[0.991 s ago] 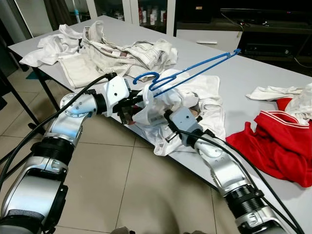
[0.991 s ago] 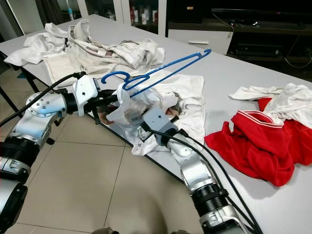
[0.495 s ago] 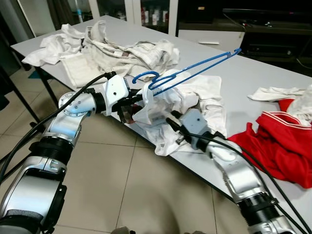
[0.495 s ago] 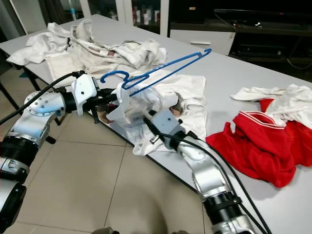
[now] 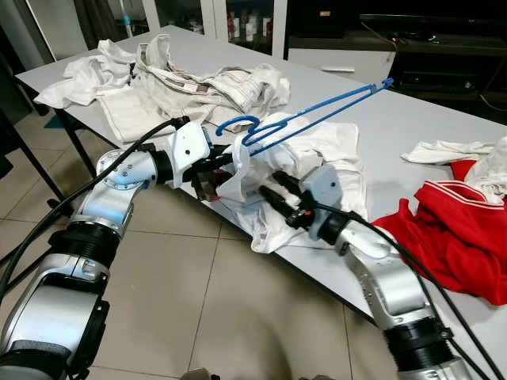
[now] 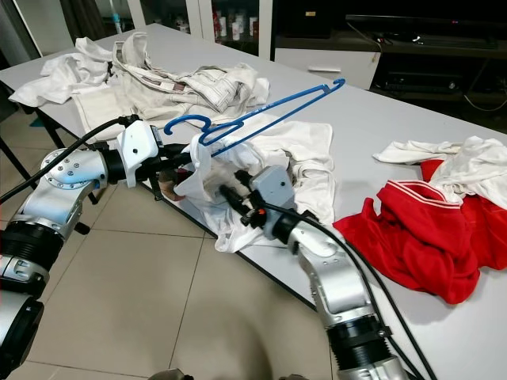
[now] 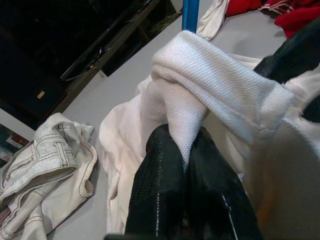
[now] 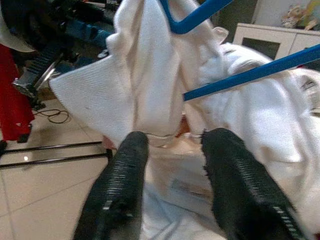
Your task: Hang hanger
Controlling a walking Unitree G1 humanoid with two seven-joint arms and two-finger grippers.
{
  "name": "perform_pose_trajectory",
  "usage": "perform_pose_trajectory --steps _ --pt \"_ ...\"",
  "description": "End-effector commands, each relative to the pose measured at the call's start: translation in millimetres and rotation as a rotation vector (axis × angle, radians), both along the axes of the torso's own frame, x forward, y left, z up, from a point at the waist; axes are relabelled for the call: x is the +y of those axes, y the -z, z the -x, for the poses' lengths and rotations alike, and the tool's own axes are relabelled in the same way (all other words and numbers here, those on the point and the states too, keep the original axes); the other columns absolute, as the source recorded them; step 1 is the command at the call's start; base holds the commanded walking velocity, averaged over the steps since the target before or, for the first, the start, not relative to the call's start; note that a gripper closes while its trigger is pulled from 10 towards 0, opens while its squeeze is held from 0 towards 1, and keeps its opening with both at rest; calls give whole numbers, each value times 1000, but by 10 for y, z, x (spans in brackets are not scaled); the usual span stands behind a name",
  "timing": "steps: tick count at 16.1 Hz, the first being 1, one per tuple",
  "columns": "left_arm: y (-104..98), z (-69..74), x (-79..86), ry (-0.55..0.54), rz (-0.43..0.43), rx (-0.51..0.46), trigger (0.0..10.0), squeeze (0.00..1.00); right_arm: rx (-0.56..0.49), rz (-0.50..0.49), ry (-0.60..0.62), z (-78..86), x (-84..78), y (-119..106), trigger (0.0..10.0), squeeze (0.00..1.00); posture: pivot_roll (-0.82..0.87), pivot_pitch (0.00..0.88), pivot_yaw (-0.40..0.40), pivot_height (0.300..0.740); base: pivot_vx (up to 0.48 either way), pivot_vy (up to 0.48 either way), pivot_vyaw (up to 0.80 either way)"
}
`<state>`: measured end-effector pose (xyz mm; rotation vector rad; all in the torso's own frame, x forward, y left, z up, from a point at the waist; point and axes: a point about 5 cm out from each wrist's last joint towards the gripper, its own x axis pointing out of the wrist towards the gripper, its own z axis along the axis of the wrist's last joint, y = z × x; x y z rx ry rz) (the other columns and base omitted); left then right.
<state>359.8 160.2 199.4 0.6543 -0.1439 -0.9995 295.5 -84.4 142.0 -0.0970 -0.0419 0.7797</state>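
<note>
Leftmost, a heap of cream trousers (image 5: pixel 198 83) lies on the grey table (image 5: pixel 412 119), well apart from the work. Next, the left gripper (image 5: pixel 220 164) is clenched on a fold of the white shirt (image 5: pixel 317 154) at the table's near edge; in the left wrist view its fingers (image 7: pixel 165 185) pinch a bunched ridge of the knit cloth tight between them. Above that fold stands the blue hanger (image 5: pixel 309 115) — its hook near the left gripper, its long arm slanting up and away over the shirt, one end seemingly threaded into the cloth. Beside it, the right gripper (image 5: pixel 279 190) points into the shirt with its jaws parted and nothing between them; the right wrist view shows the two fingers (image 8: pixel 120 185) spread before the cloth, the hanger's blue bars just beyond. Further right, a red garment (image 5: pixel 451 233) lies crumpled, with another white cloth (image 5: pixel 451 149) behind it.

Judged step: dressing the shirt onto the hanger, hanging not yet begun. The next move would call for the right gripper to take the loose cloth or the hanger bar — while the left keeps the collar spread.
</note>
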Motion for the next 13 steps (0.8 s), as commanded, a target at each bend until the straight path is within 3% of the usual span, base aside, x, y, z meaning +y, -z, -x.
perform_pose_trajectory --steps 1,2,3,6,8,10,13 --pt "-45 0 -4 6 -6 -23 0 0 15 8 -20 -12 59 0 10000 1000 18 0 53 723 0 0 0" --pt "-48 -3 -11 6 -4 -24 0 0 56 -9 -52 -7 175 14 10000 67 17 0 52 723 0 0 0" --pt "-49 -5 -15 6 -4 -25 0 0 64 -15 -63 -1 205 12 10000 0 17 0 52 723 0 0 0" --pt "-50 -6 -41 12 0 -27 0 0 92 11 -60 -32 312 61 10000 0 13 0 51 723 0 0 0" --pt "-52 -6 -47 14 1 -28 0 0 95 37 30 -130 304 92 10000 0 13 0 51 723 0 0 0" --pt "-52 -5 -45 15 1 -27 0 0 106 27 102 -203 295 82 10000 8 13 0 54 723 0 0 0" --pt "-52 -6 -50 17 -1 -26 0 0 106 9 109 -238 390 47 10000 20 15 0 56 723 0 0 0"
